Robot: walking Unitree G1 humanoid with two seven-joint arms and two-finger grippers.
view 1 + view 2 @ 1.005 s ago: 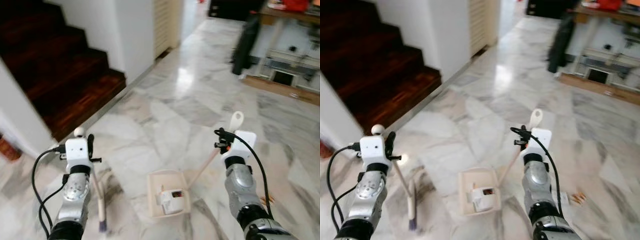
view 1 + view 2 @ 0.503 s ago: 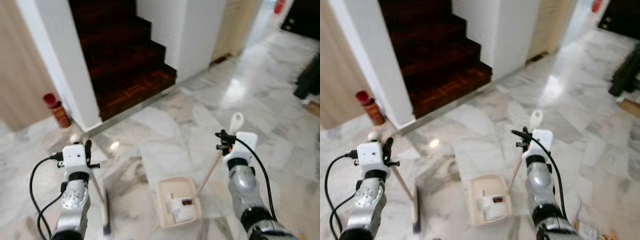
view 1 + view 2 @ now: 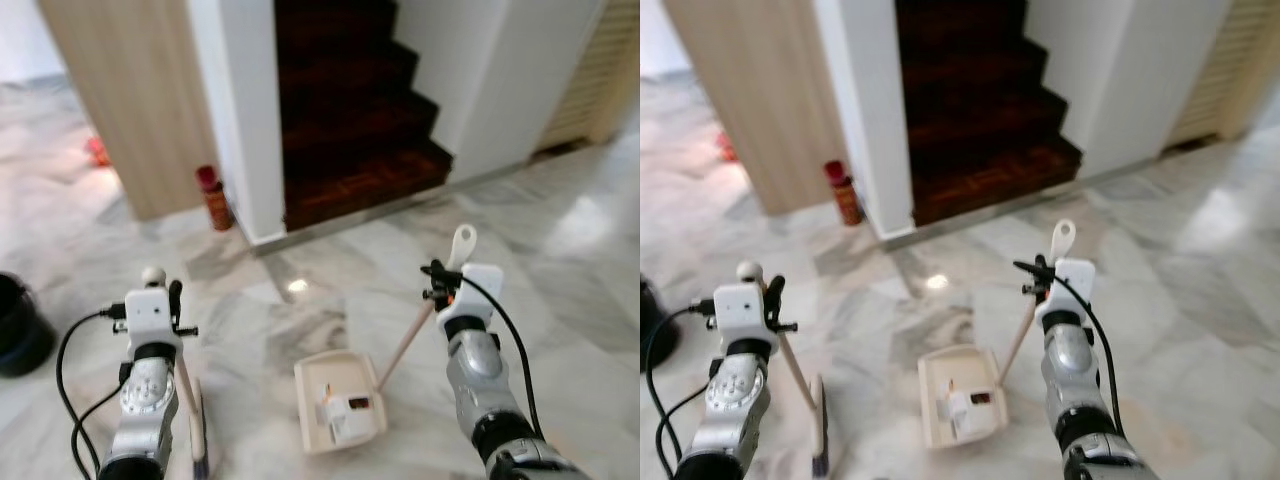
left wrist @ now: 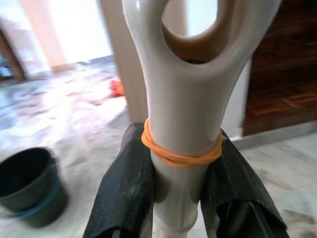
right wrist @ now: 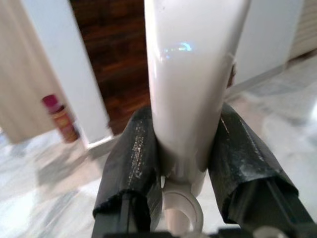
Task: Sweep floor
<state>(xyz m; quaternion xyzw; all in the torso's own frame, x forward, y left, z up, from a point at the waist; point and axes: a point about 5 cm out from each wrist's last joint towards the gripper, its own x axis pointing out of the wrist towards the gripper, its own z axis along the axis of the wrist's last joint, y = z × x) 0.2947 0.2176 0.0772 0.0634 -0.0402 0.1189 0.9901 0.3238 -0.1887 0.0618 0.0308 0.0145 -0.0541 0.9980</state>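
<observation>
Your left claw (image 4: 176, 186) is clamping the cream plastic broom handle (image 4: 185, 114) near its looped top end, both black fingers (image 4: 126, 188) pressing against its sides just below an orange rubber band (image 4: 181, 153) wrapped around the shaft. From the head views, that cream broom (image 3: 805, 400) is slanting down from the left claw to the white and grey marble floor (image 3: 560, 300), its bristle head resting on the floor at your lower left.

Your right claw (image 5: 185, 163) is gripping the cream plastic dustpan handle (image 5: 190, 74) the same way — fingers closed tight on either side of the shaft, a little below its looped tip. The long handle is running down at an angle to the cream rectangular dustpan (image 3: 338, 402), which is sitting on the floor between your two arms and holding a few bits of white and dark litter (image 3: 340, 410).

Ahead of you, a dark wooden staircase (image 3: 350, 110) is rising between white walls. A red cylindrical canister (image 3: 212, 195) is standing at the foot of the left wall, beside a light wooden panel (image 3: 125, 90). A black round bucket (image 3: 20, 325) is sitting on the floor at your far left.
</observation>
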